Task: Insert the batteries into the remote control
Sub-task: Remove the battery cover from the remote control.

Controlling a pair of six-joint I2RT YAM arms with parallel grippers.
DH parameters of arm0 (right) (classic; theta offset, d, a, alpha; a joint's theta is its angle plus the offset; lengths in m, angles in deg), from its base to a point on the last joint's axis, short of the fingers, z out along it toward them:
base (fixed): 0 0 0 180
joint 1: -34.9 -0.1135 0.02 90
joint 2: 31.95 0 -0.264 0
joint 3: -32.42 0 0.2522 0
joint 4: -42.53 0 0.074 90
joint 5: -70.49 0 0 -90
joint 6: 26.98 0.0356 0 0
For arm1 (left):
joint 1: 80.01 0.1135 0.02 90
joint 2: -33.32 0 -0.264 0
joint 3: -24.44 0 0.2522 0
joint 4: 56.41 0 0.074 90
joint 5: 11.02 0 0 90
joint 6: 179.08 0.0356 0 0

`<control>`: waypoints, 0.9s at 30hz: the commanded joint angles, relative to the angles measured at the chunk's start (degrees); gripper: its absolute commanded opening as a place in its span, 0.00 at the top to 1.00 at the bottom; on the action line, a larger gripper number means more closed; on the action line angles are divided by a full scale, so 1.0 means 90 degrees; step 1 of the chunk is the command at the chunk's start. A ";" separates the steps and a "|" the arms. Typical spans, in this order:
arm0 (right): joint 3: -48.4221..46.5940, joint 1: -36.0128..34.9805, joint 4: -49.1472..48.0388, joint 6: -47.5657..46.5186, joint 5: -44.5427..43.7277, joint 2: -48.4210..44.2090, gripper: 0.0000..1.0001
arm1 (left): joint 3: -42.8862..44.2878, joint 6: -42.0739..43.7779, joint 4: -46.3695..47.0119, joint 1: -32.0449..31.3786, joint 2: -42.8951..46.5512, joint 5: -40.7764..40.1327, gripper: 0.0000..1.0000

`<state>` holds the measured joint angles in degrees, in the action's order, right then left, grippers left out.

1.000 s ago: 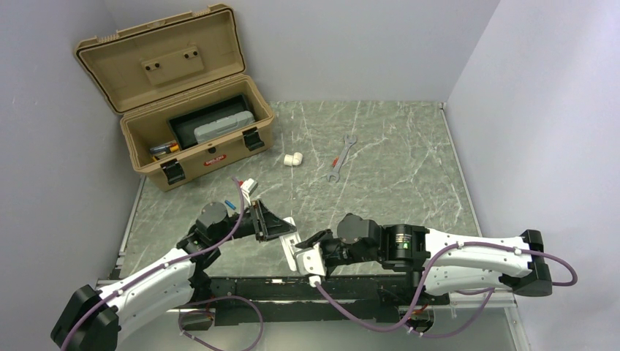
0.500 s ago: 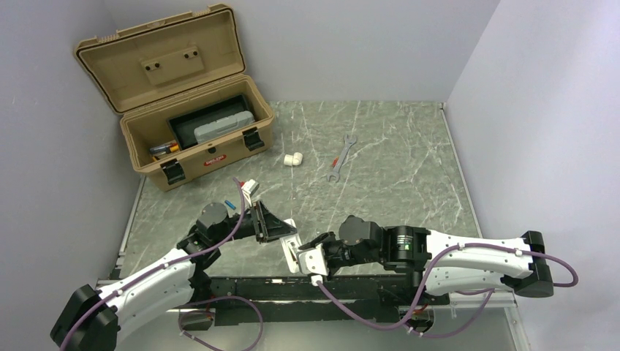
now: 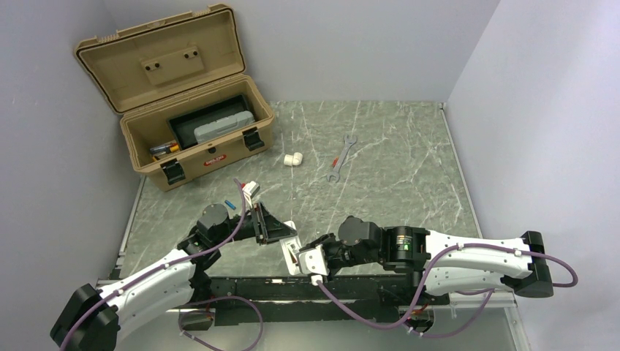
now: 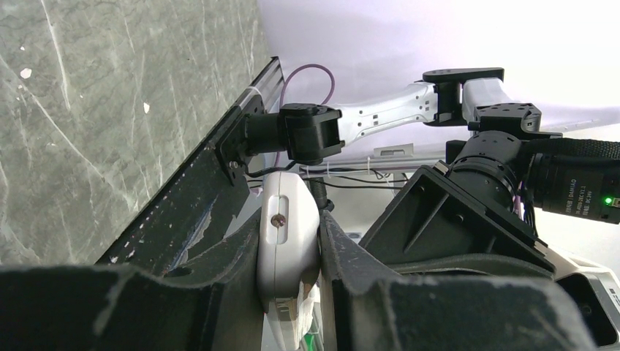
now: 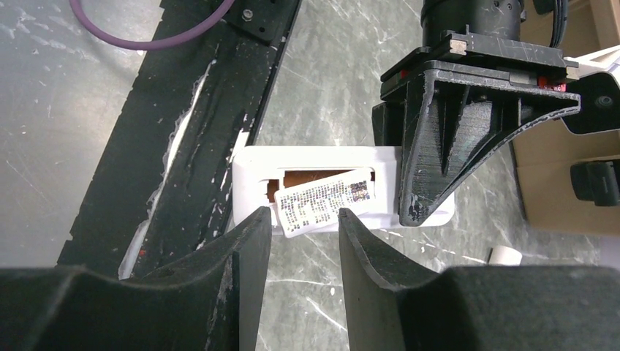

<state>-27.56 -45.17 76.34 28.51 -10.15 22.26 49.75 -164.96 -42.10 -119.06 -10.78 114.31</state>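
Observation:
The remote control is a white bar held back side up well above the table, its battery recess facing the right wrist camera. In the recess lies an orange-brown battery, partly under a loose printed battery cover. My left gripper is shut on the remote's end; in the right wrist view it appears as the black fingers at the right. My right gripper is open just short of the recess, nothing gripped. From above, both grippers meet at the remote near the front edge.
An open tan toolbox stands at the back left. A white pipe elbow and a silver wrench lie mid-table. A black rail runs along the near edge, right beside the remote.
My right wrist has shifted slightly by the remote. The left arm and the remote have stayed where they were.

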 commanded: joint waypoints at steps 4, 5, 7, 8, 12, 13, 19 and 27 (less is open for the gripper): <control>-0.0060 0.0032 -0.0177 0.0042 0.0060 0.0009 0.59 | 0.0009 -0.0038 0.0383 -0.0051 0.0034 0.0225 1.00; -0.0067 0.0039 -0.0177 0.0044 0.0078 0.0027 0.58 | 0.0006 -0.0036 0.0386 -0.0053 0.0043 0.0228 1.00; -0.0079 0.0030 -0.0159 0.0044 0.0109 0.0060 0.58 | 0.0009 -0.0046 0.0385 -0.0050 0.0047 0.0230 1.00; -0.0080 0.0037 -0.0143 0.0040 0.0120 0.0078 0.58 | 0.0017 -0.0046 0.0386 -0.0055 0.0046 0.0228 1.00; -0.0075 0.0033 -0.0091 0.0025 0.0120 0.0111 0.56 | 0.0021 -0.0055 0.0419 -0.0052 0.0024 0.0243 1.00; -0.0074 0.0033 -0.0085 0.0025 0.0125 0.0116 0.55 | 0.0022 -0.0056 0.0431 -0.0047 0.0004 0.0243 1.00; -0.0080 0.0037 -0.0060 0.0053 0.0162 0.0085 0.51 | 0.0013 -0.0086 0.0540 -0.0047 -0.0083 0.0269 1.00; -0.0099 0.0034 -0.0004 0.0036 0.0222 0.0086 0.49 | 0.0010 -0.0085 0.0589 -0.0055 -0.0136 0.0269 1.00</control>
<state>-27.56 -45.06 76.43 28.58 -8.92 23.33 49.67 -165.07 -40.81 -119.21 -11.92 115.41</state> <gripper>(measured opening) 0.508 0.311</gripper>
